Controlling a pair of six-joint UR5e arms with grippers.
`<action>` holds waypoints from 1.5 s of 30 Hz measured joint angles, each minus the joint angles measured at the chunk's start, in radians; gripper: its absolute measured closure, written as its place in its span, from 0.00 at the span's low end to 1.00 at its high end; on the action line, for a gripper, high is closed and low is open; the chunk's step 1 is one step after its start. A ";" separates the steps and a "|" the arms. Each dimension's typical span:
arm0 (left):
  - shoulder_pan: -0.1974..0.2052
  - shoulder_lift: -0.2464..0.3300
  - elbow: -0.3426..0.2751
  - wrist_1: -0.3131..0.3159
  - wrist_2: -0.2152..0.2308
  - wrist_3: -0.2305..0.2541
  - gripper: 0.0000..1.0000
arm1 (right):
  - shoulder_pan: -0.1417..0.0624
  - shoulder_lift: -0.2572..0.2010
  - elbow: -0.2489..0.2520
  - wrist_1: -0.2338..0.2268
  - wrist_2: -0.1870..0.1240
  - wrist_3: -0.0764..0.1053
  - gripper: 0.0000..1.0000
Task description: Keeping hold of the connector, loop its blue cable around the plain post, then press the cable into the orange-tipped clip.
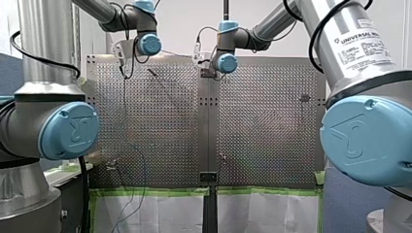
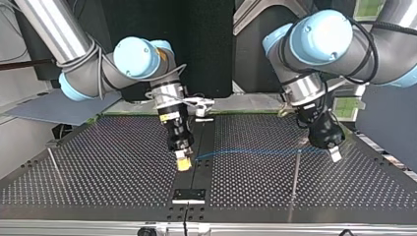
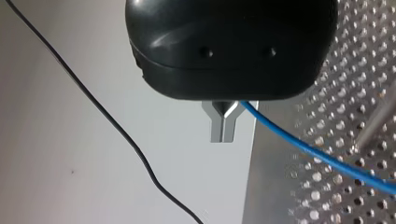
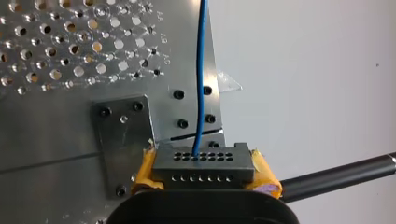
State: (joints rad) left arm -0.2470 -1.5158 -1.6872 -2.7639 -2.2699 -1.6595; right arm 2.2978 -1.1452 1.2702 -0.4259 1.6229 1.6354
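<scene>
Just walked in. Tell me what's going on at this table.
My right gripper is clamped on a black connector near the table's middle strip. Its blue cable stretches across to my left gripper, which seems to pinch it further along. The cable passes close by a thin post but is not looped around it yet. I can't make out the clip.

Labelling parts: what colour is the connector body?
Dark grey; the connector shows best in the right wrist view.
</scene>
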 joint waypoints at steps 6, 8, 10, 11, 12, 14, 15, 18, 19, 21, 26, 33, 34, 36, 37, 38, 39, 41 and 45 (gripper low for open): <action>0.062 -0.052 0.062 -0.041 0.062 -0.008 1.00 | 0.003 0.011 -0.026 0.001 -0.003 0.000 1.00; 0.081 -0.070 0.081 -0.043 0.081 -0.013 1.00 | 0.004 0.013 -0.030 0.001 -0.004 0.000 1.00; 0.105 -0.086 0.100 -0.042 0.105 -0.024 1.00 | 0.007 0.015 -0.032 0.001 -0.004 0.000 1.00; 0.114 -0.090 0.105 -0.040 0.114 -0.030 1.00 | 0.008 0.016 -0.032 0.001 -0.004 0.000 1.00; 0.126 -0.093 0.110 -0.037 0.126 -0.039 1.00 | 0.009 0.017 -0.032 0.001 -0.004 0.000 1.00; 0.143 -0.096 0.114 -0.035 0.143 -0.054 1.00 | 0.010 0.019 -0.033 0.001 -0.004 0.000 1.00; 0.154 -0.098 0.115 -0.035 0.154 -0.064 1.00 | 0.011 0.020 -0.033 0.001 -0.004 0.000 1.00; 0.181 -0.105 0.116 -0.035 0.181 -0.088 1.00 | 0.012 0.023 -0.033 0.001 -0.006 0.000 1.00; 0.190 -0.109 0.116 -0.035 0.190 -0.093 1.00 | 0.012 0.025 -0.033 0.001 -0.006 0.000 1.00; 0.211 -0.122 0.116 -0.036 0.211 -0.102 1.00 | 0.013 0.027 -0.033 0.001 -0.008 0.000 1.00; 0.261 -0.167 0.116 -0.038 0.263 -0.108 1.00 | 0.013 0.032 -0.033 0.004 -0.010 0.000 1.00; 0.277 -0.224 0.107 -0.032 0.335 -0.122 1.00 | 0.013 0.045 -0.032 0.006 -0.010 -0.003 1.00; 0.277 -0.227 0.104 -0.027 0.344 -0.124 1.00 | 0.013 0.048 -0.031 0.006 -0.010 -0.004 1.00; 0.276 -0.230 0.095 -0.015 0.364 -0.128 1.00 | 0.014 0.055 -0.030 0.007 -0.010 -0.006 1.00; 0.275 -0.230 0.091 -0.011 0.373 -0.131 1.00 | 0.014 0.059 -0.030 0.007 -0.010 -0.007 1.00; 0.275 -0.231 0.088 -0.008 0.383 -0.133 1.00 | 0.015 0.066 -0.030 0.008 -0.010 -0.008 1.00; 0.275 -0.231 0.086 -0.005 0.395 -0.137 1.00 | 0.015 0.071 -0.030 0.009 -0.010 -0.010 1.00; 0.274 -0.231 0.082 -0.003 0.408 -0.141 1.00 | 0.018 0.085 -0.030 0.011 -0.010 -0.012 1.00; 0.273 -0.239 0.064 0.009 0.411 -0.147 1.00 | 0.022 0.114 -0.020 0.011 -0.006 -0.013 1.00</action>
State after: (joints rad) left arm 0.0262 -1.7553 -1.6229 -2.7549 -1.8586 -1.8061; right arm 2.3202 -1.0314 1.2498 -0.4145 1.6166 1.6221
